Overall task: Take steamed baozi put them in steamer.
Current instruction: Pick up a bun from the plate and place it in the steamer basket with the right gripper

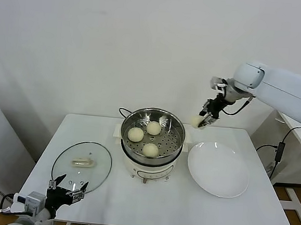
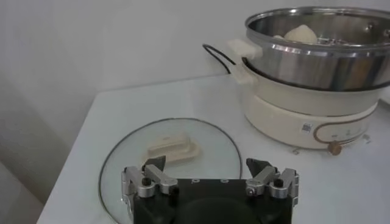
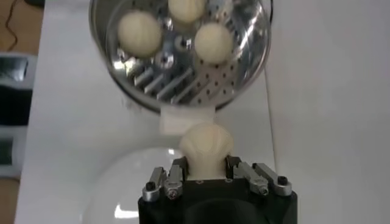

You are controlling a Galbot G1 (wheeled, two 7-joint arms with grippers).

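Three buns (image 1: 144, 135) already down in the steamer (image 1: 176, 126) at mid tabletop (image 1: 184, 209), fourth bun (image 3: 206, 143) pinched tight in right claw (image 1: 202, 122) aloft beyond the empty plate (image 1: 218, 169), still to drop in; left claw (image 1: 67, 188) spread wide, idle near the lid (image 1: 81, 165).

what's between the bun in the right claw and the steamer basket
Nothing but air. In the head view the right claw holds the fourth baozi raised just beyond the steamer rim; the right wrist view shows the cooker's white handle tab below that gap.
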